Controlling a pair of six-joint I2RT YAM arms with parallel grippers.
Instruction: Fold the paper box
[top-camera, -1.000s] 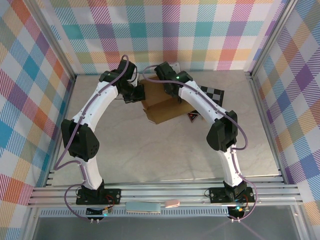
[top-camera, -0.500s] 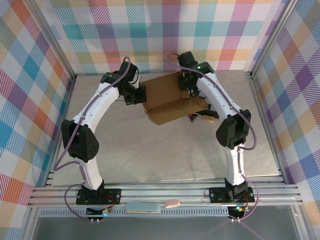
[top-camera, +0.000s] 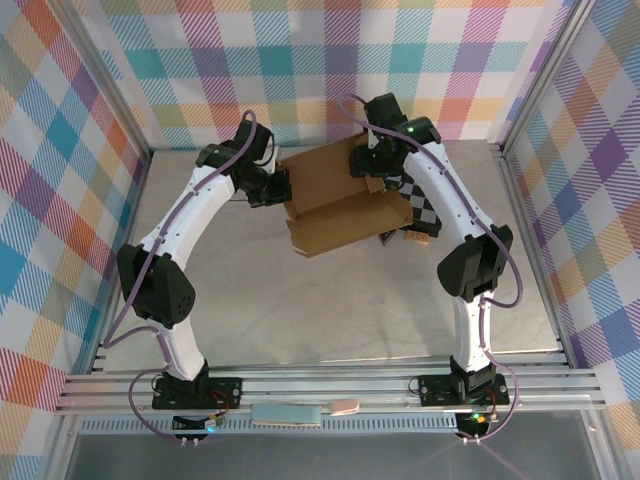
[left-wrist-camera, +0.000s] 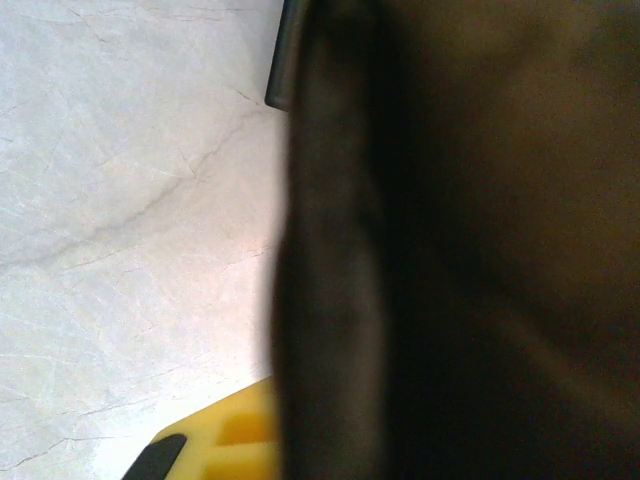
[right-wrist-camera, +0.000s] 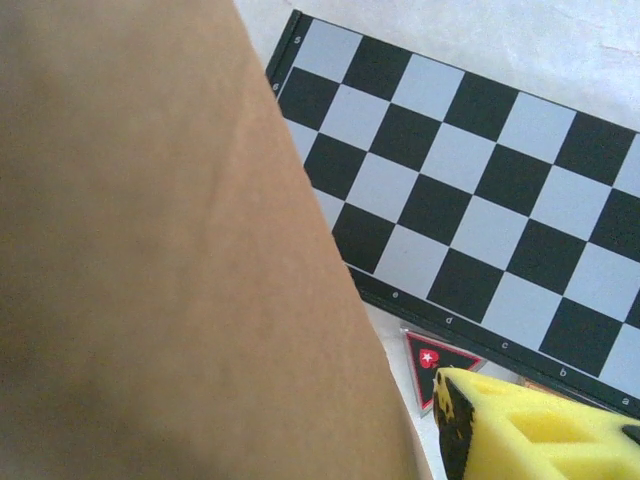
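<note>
The paper box (top-camera: 345, 215) is a brown cardboard mailer held up over the back middle of the table, with one panel standing up along its far side. My left gripper (top-camera: 278, 187) is shut on the box's left edge. In the left wrist view the dark cardboard (left-wrist-camera: 480, 250) covers the right side, and one yellow finger (left-wrist-camera: 225, 440) shows beside it. My right gripper (top-camera: 377, 168) hangs over the box's back right corner and is open. In the right wrist view the cardboard (right-wrist-camera: 170, 260) hides one finger. The other yellow finger (right-wrist-camera: 530, 430) stands apart from it.
A black-and-grey checkered board (top-camera: 420, 205) (right-wrist-camera: 470, 190) lies to the right of the box, partly under it. A small black and red triangular card (right-wrist-camera: 432, 362) lies at the board's near edge. Metal frame rails and plaid walls close in the table.
My right gripper has opened, let go of the box and turned. The box's far panel now stands up, and the checkered board shows.
</note>
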